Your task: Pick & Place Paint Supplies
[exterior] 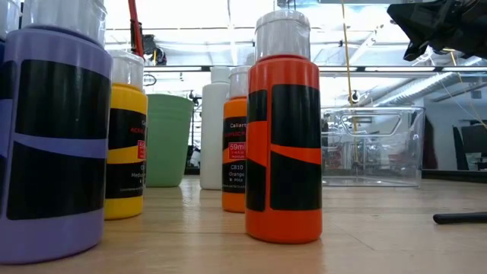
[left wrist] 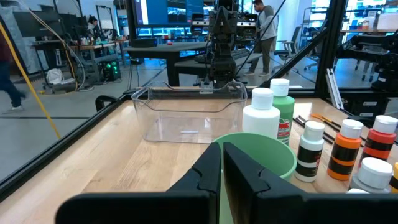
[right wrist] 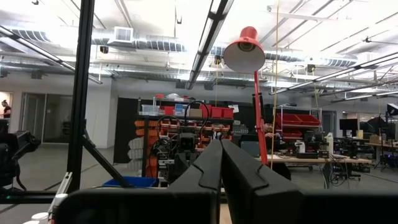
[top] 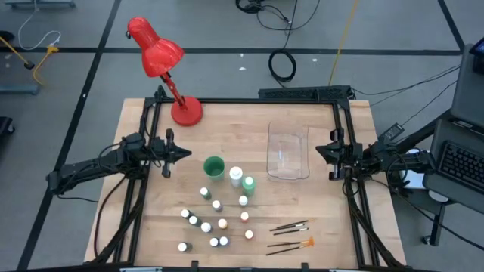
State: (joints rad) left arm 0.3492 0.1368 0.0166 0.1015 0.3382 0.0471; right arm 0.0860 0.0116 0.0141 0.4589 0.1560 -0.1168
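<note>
Orange paint bottle [exterior: 283, 129] centre of low view, label text unreadable; the one behind [exterior: 235, 141] reads "C610 Orange". Left gripper [top: 181, 154] and right gripper [top: 319, 151] both closed, empty, mid-frame at counter [top: 333, 227] edges.

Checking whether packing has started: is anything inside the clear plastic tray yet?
No. In the high view the clear plastic tray holds nothing, and the paint bottles and paintbrushes all lie on the table.

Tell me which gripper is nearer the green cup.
Left. The left gripper waits shut just off the green cup, at the table's left edge. The right gripper, also shut, sits across the table beyond the clear tray.
</note>
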